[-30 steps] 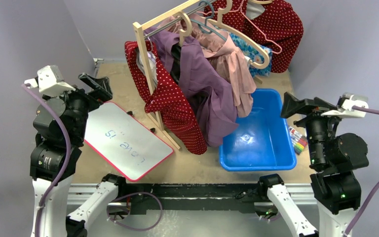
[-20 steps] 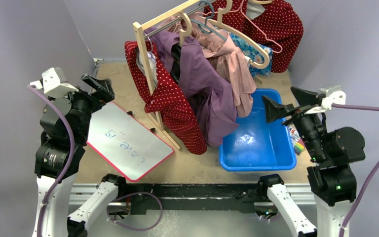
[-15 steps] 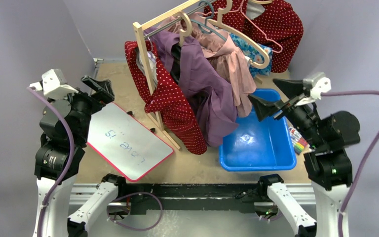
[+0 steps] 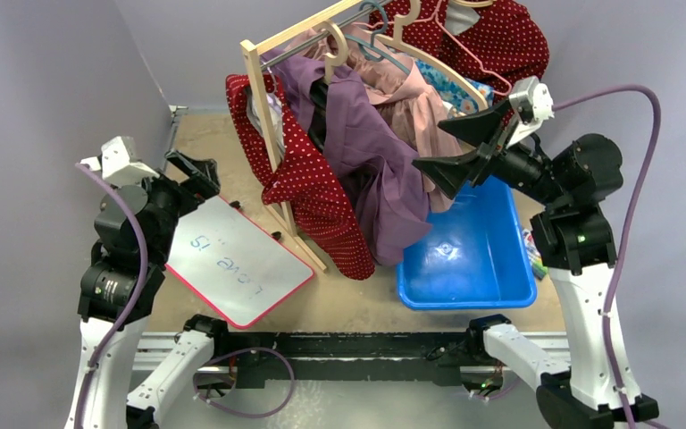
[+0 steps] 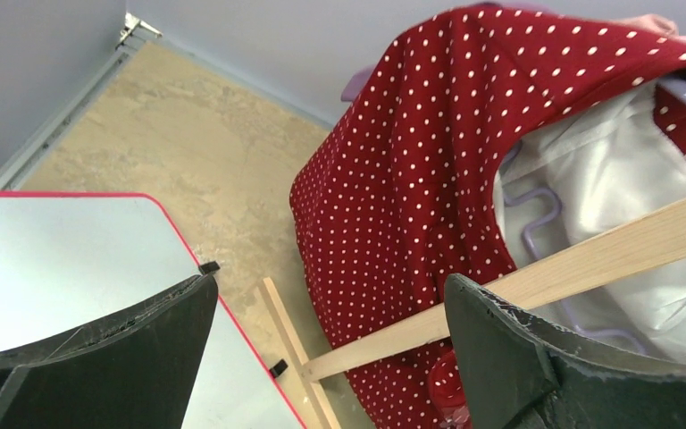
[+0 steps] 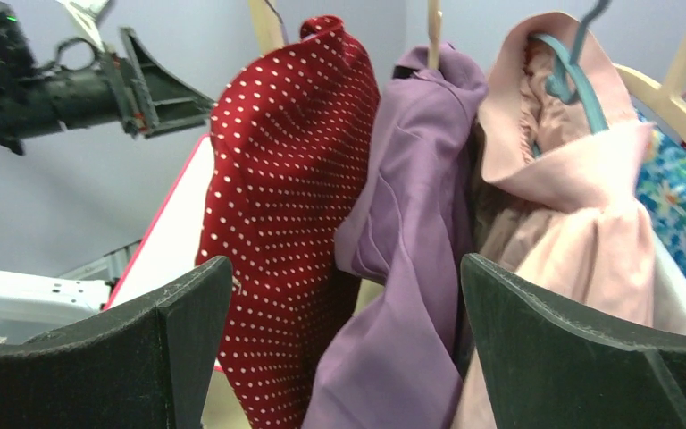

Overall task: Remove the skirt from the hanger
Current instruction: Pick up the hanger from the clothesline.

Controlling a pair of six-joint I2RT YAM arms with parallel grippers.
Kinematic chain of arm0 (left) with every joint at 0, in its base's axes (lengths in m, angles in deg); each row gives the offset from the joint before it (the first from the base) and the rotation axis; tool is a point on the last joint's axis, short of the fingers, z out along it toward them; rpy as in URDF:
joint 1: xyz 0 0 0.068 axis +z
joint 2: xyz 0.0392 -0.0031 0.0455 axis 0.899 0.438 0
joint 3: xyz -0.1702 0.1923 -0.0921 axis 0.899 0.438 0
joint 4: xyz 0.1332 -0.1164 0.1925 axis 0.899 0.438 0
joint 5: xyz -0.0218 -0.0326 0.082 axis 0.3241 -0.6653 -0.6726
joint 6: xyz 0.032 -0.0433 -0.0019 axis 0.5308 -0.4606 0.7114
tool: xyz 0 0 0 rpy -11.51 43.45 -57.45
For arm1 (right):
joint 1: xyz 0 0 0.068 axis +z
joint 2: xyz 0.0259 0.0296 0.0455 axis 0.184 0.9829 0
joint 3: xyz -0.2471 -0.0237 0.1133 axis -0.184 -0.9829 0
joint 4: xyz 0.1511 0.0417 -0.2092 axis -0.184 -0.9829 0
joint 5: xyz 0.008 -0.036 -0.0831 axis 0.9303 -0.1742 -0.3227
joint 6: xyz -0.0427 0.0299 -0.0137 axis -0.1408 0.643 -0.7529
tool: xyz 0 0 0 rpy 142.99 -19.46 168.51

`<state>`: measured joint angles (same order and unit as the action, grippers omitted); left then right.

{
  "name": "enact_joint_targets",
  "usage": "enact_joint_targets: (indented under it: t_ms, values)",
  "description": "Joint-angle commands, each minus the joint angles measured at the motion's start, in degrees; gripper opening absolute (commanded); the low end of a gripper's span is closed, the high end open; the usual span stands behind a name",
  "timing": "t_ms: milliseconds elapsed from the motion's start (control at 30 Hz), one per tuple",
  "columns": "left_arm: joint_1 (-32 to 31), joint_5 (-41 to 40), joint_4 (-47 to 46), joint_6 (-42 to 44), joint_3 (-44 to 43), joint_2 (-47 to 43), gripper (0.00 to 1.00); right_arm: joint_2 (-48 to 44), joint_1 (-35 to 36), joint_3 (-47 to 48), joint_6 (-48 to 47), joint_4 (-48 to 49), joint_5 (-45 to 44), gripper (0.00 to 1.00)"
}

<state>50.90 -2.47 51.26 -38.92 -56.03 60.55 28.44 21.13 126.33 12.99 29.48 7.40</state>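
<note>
- Nothing is off yet: every garment hangs on the wooden rack (image 4: 263,107), upper middle of the top view.
- The skirt, probably the pink piece (image 4: 430,134) though I cannot be sure, sits there on its hanger (image 6: 554,85).
- The right claw (image 4: 435,146) gapes empty just beside it. The left claw (image 4: 198,175) gapes empty at middle left, apart from the rack.
- Left to do: grip, free, lift away.

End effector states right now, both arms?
Left end effector: open, holding nothing.
Right end effector: open, holding nothing.
</note>
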Motion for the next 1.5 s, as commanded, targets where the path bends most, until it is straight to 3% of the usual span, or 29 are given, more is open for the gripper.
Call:
enact_joint_targets:
  t_ms: [0, 100, 400, 800, 933, 1100, 1267, 1467]
  values:
    - [0.5, 2.5, -2.1, -1.6, 1.0, 0.7, 0.98, 2.7, 4.1, 5.1, 1.1, 1.0, -3.0, 0.98]
    - [0.5, 2.4, -2.1, -1.3, 1.4, 0.5, 0.98, 5.8, 9.7, 8.1, 0.7, -1.5, -8.1, 0.97]
    - [0.5, 1.4, -1.2, -0.3, 1.7, 0.4, 0.98, 15.8, 31.1, 17.1, -1.3, -8.0, -35.7, 0.93]
    - [0.5, -2.6, -0.3, 3.8, 2.1, 1.1, 0.98, 27.3, 48.8, 26.0, -3.8, -14.8, -59.4, 0.76]
    - [0.5, -2.2, -1.5, 3.9, 3.4, 0.5, 0.98, 29.5, 50.7, 27.9, -4.0, -16.1, -63.5, 0.69]
    - [0.5, 1.4, -3.0, 3.9, 5.0, 0.1, 0.98, 30.7, 51.0, 28.2, -4.4, -14.9, -64.9, 0.51]
    - [0.5, 1.3, -2.3, 4.8, 4.4, 0.1, 0.98, 29.9, 51.0, 25.7, -4.6, -9.2, -59.5, 0.49]
    - [0.5, 1.9, -1.6, 4.8, 3.7, -0.5, 0.98, 32.3, 51.0, 26.4, -4.5, -8.1, -59.7, 0.43]
